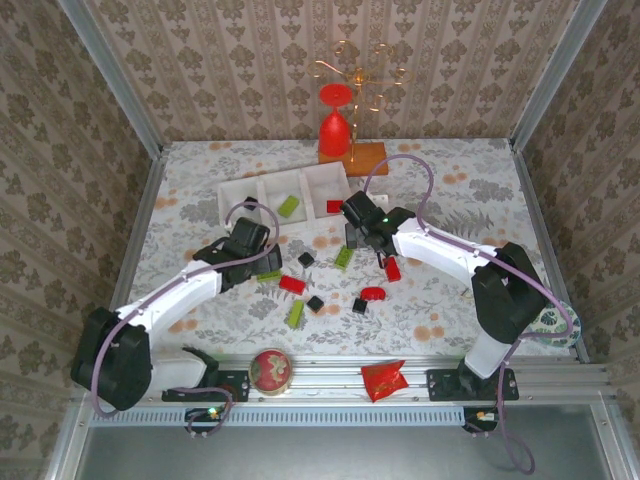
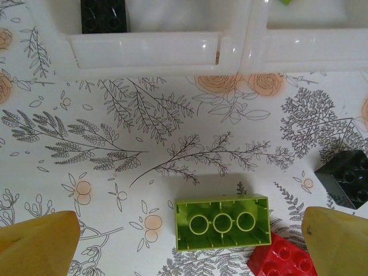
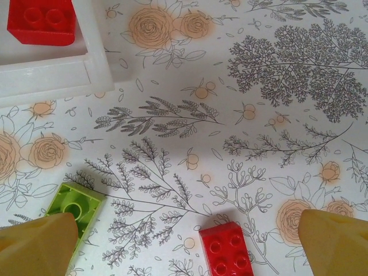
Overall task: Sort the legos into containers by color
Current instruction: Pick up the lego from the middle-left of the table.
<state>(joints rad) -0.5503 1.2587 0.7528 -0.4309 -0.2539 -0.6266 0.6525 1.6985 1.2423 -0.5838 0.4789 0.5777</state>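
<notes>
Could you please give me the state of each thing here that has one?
left gripper: open, empty, over the loose lime brick
right gripper: open, empty
loose lime brick: lying studs down
tray: holds black brick, sorted lime brick, red brick, one per compartment

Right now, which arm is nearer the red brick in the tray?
Right. The right arm ends just this side of the tray's right compartment, where the red brick lies. The left arm ends farther off, before the left compartment.
</notes>
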